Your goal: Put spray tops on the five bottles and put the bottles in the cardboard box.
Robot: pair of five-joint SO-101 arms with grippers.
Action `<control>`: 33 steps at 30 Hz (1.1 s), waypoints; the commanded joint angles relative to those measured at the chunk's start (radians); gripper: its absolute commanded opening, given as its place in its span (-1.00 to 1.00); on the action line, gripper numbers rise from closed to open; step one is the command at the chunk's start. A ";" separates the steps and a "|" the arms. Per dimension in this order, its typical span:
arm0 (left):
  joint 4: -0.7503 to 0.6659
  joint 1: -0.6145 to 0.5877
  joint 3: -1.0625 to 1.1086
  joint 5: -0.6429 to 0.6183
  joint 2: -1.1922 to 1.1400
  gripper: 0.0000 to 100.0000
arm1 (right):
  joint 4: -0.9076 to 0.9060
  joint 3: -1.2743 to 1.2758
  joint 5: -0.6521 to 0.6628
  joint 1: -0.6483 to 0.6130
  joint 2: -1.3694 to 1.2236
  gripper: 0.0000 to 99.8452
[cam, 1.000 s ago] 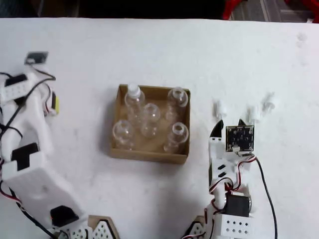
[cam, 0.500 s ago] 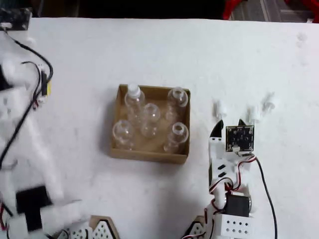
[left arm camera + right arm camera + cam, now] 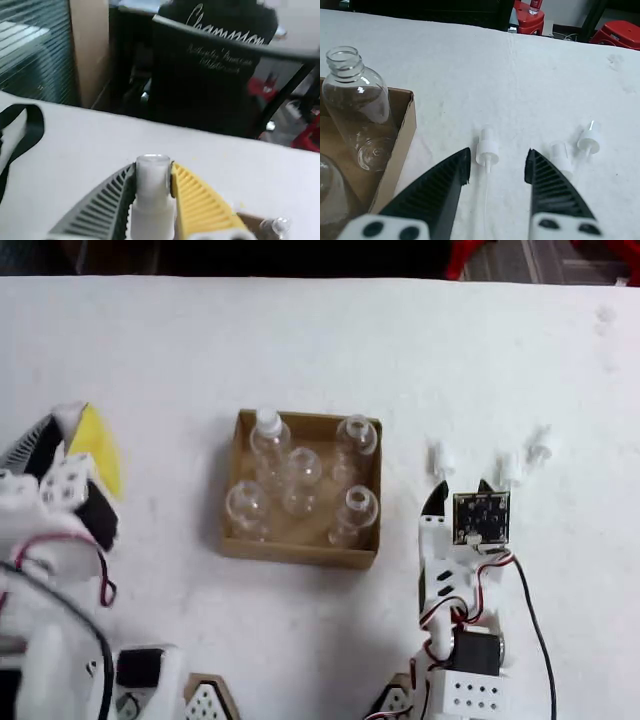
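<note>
The cardboard box (image 3: 300,552) stands mid-table with several clear bottles in it. One bottle (image 3: 268,430) at its far left corner carries a white spray top; the others are uncapped. My left gripper (image 3: 152,180) is shut on a white spray top (image 3: 152,192), held between its grey and yellow fingers, and sits left of the box (image 3: 72,430). My right gripper (image 3: 496,165) is open, right of the box, low over the table. A loose spray top (image 3: 485,149) lies just ahead of its fingertips. Two more spray tops (image 3: 561,154) (image 3: 588,140) lie beside it.
The three loose spray tops (image 3: 440,455) (image 3: 510,468) (image 3: 540,450) lie on the white table right of the box. An open bottle (image 3: 352,95) stands in the box corner nearest my right gripper. A dark chair (image 3: 215,65) stands beyond the table's far edge.
My left arm has swung about at the table's left side and now sits lower and nearer the box. The right arm, box and loose tops have not moved.
</note>
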State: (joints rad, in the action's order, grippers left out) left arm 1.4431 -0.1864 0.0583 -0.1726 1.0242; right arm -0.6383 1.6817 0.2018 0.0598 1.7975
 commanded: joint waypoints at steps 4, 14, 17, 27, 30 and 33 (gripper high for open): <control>-0.486 0.216 0.420 -0.055 0.308 -0.96 | -0.001 0.009 0.012 0.001 0.004 -0.68; -0.809 0.372 0.720 -0.008 0.309 -0.96 | -0.001 0.009 0.012 0.001 0.004 -0.68; -0.876 0.392 0.779 -0.002 0.306 -0.96 | 0.001 0.009 0.012 0.001 0.004 -0.68; -1.151 0.387 0.990 0.083 0.312 -0.96 | 0.002 0.009 0.012 0.001 0.004 -0.68; -1.148 0.394 0.991 0.081 0.312 -0.96 | 0.004 0.009 0.012 0.001 0.004 -0.68; -1.142 0.395 1.007 0.074 0.306 -0.96 | 0.004 0.009 0.012 0.001 0.004 -0.68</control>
State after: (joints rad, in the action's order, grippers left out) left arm 0.3245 0.1956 1.0618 -0.1020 1.3295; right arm -0.6383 1.6817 0.2018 0.0598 1.7975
